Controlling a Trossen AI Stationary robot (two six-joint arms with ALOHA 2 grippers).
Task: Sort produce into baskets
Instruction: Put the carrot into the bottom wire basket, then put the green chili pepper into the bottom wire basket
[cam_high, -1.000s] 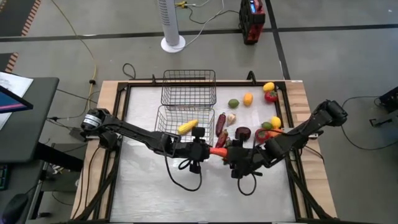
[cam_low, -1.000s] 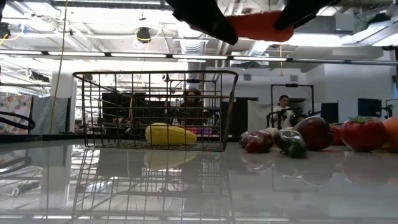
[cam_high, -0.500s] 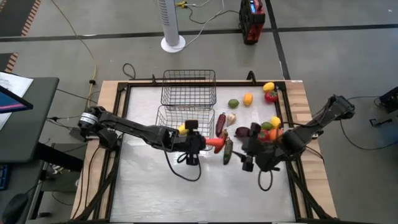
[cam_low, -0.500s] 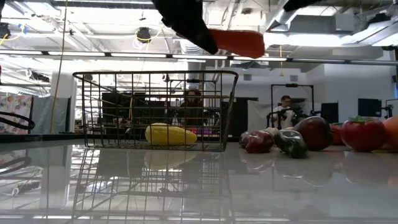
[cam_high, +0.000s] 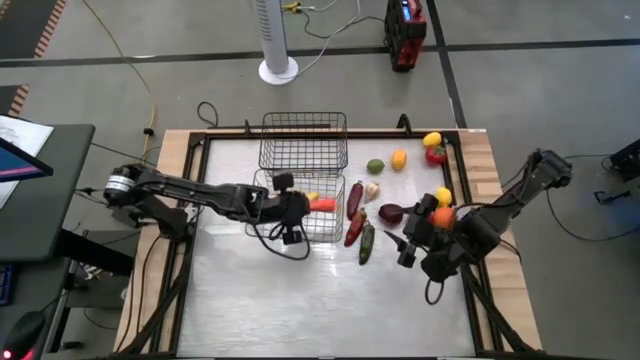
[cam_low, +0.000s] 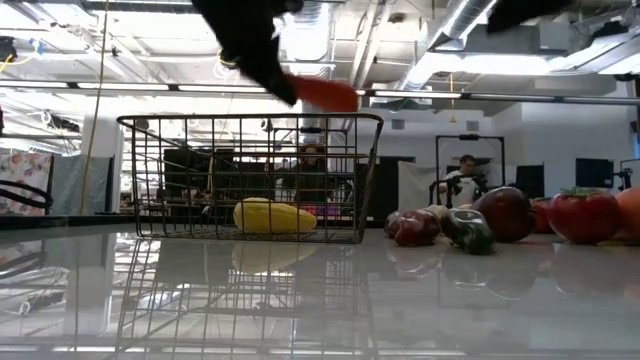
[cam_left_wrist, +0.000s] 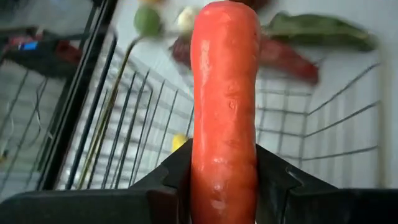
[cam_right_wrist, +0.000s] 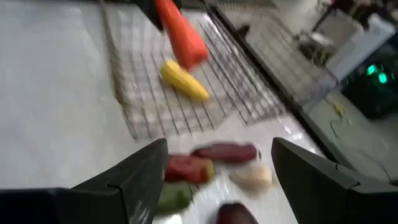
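Note:
My left gripper (cam_high: 303, 205) is shut on an orange carrot (cam_high: 322, 204), held above the near black wire basket (cam_high: 270, 185). A yellow corn cob (cam_low: 274, 215) lies on that basket's floor. The far basket (cam_high: 303, 140) stands behind it. My right gripper (cam_high: 405, 245) is open and empty, over the table to the right of a green long vegetable (cam_high: 366, 243) and two dark red ones (cam_high: 353, 200). Round fruits lie farther right and back: a lime (cam_high: 375, 166), an orange one (cam_high: 398, 159) and a yellow one (cam_high: 432, 139). My left gripper pinches the carrot between its two fingers (cam_left_wrist: 273, 183) near one end (cam_left_wrist: 224, 186). The fingers slant steeply down from the table's left and lie along the carrot, which sticks out past them toward the right. The carrot is lifted clear above the near basket's rim (cam_low: 325, 95).
A dark red round vegetable (cam_high: 391, 213), a whitish piece (cam_high: 371, 190) and red, yellow and orange fruits (cam_high: 441, 205) crowd the table's right side by my right arm. The near half of the table (cam_high: 300, 300) is bare. A black frame (cam_high: 200, 150) runs round the table.
My left gripper has carried the carrot toward the table's left and far side, from beside my right gripper to above the near basket, still lifted clear. My right gripper has drawn away from the carrot toward the table's right edge.

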